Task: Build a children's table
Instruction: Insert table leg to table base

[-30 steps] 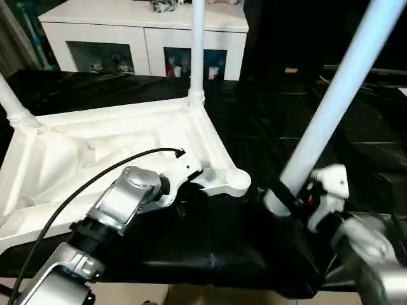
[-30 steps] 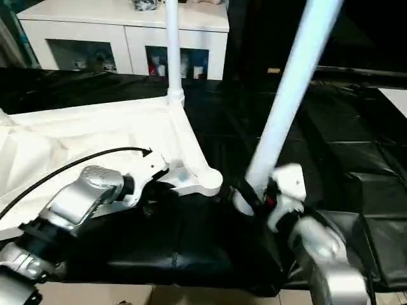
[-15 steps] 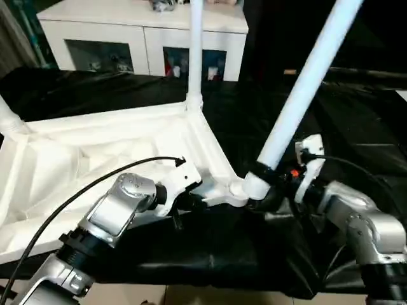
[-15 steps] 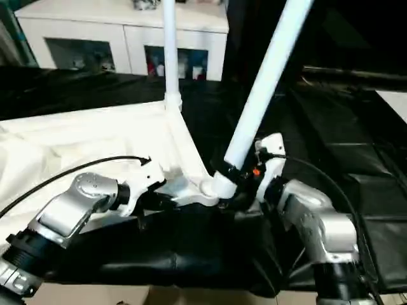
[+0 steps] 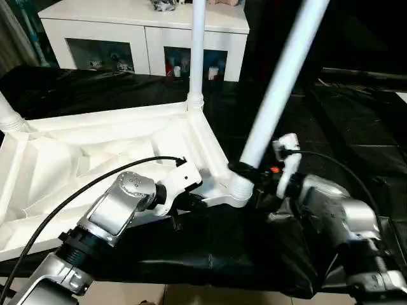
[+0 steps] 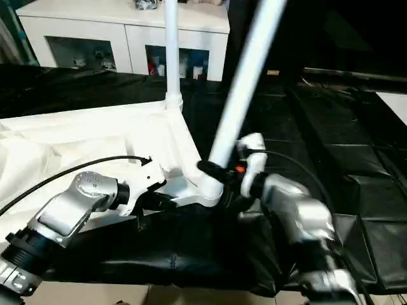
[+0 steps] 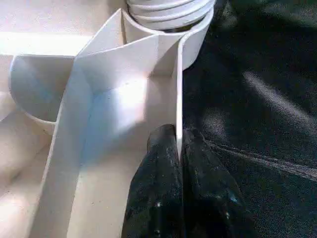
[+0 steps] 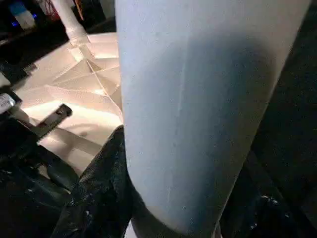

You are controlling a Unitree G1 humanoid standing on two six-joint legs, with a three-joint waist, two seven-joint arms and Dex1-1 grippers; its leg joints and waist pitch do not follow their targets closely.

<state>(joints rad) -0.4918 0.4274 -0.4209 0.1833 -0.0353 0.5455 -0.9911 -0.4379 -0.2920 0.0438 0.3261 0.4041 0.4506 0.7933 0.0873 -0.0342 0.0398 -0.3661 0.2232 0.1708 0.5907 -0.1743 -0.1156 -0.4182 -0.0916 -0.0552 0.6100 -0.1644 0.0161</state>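
The children's table top [image 5: 95,159] lies upside down, ribs up, on the black work table. Two white legs stand in its sockets: one at the far corner [image 5: 197,51], one at the left [image 5: 9,114]. My right gripper [image 5: 253,176] is shut around the lower end of another white leg [image 5: 280,82], which leans up to the right. Its foot sits at the near right corner socket [image 5: 236,189]. The black fingers [image 8: 104,178] wrap the tube. My left gripper [image 7: 177,136] is shut on the top's thin side wall [image 7: 178,89], just left of that socket.
A white cabinet [image 5: 140,25] with glass doors stands behind the work table. The black cover [image 5: 356,127] stretches to the right of the table top. A black cable [image 5: 82,187] arcs over my left forearm.
My right arm has carried the leg left and brought its foot onto the near right corner socket, and the leg stands steeper. My left gripper has just closed on the wall.
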